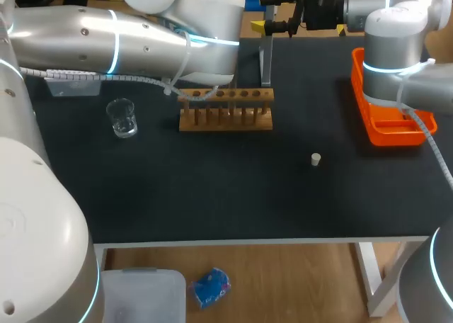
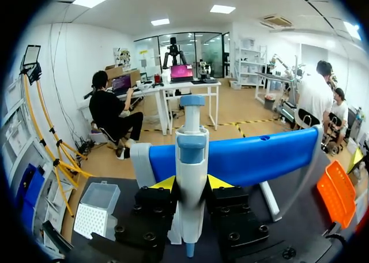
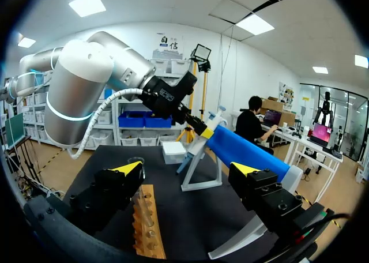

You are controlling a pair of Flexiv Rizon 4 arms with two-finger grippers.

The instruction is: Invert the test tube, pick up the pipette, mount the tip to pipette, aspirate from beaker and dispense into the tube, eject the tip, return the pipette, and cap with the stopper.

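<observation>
Both fingers of the left hand (image 2: 191, 184) are pinching the pipette (image 2: 191, 147), leaning at a slant by the blue stand (image 2: 259, 156) at the desk's (image 1: 212, 195) far edge, while the spread right hand (image 3: 187, 169) is hovering farther off.

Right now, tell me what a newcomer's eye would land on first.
The big silver left arm stretched across the table's far side, its jaws closed on a white and blue pipette at the blue stand. Next, the bright orange tray at the table's right edge and the wooden rack mid-table.
</observation>
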